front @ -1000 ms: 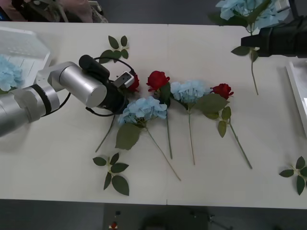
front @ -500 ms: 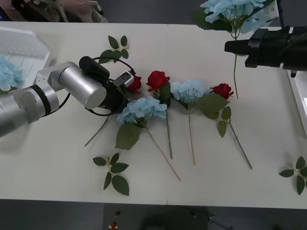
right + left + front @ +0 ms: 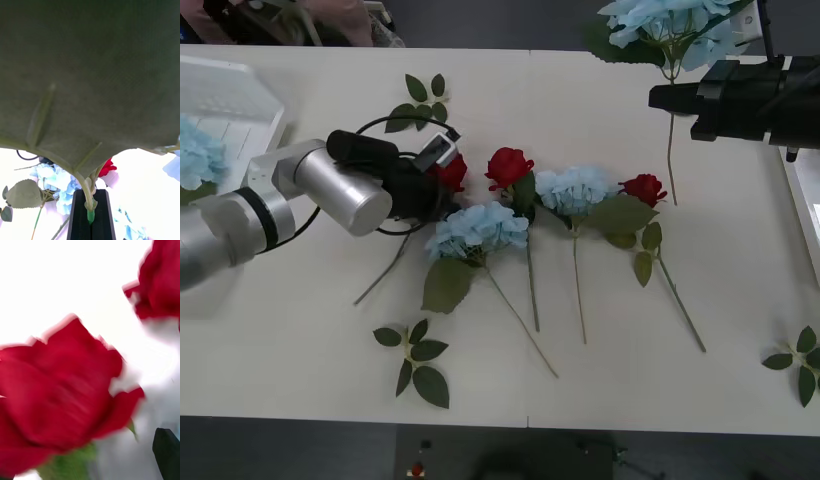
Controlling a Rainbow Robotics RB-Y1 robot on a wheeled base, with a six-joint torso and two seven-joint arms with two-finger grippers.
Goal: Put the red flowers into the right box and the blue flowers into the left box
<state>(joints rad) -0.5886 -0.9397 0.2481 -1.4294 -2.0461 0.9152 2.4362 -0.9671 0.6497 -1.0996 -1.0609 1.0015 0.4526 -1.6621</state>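
Observation:
My left gripper is open over a red flower at the table's middle left; its stem trails toward the near left. In the left wrist view that bloom sits close above one black finger. My right gripper is shut on a blue flower held high at the far right, its stem hanging down. The right wrist view has the stem pinched in the gripper under a big leaf. The left box holds one blue flower. The right box shows as a rim.
Between the arms lie two red flowers and two blue flowers, stems pointing toward me. Loose leaf sprigs lie at the far left, near left and near right.
The right gripper carried its blue flower leftward, then stood still. The left wrist turned and shifted slightly left, and the red flower's stem swung to the left.

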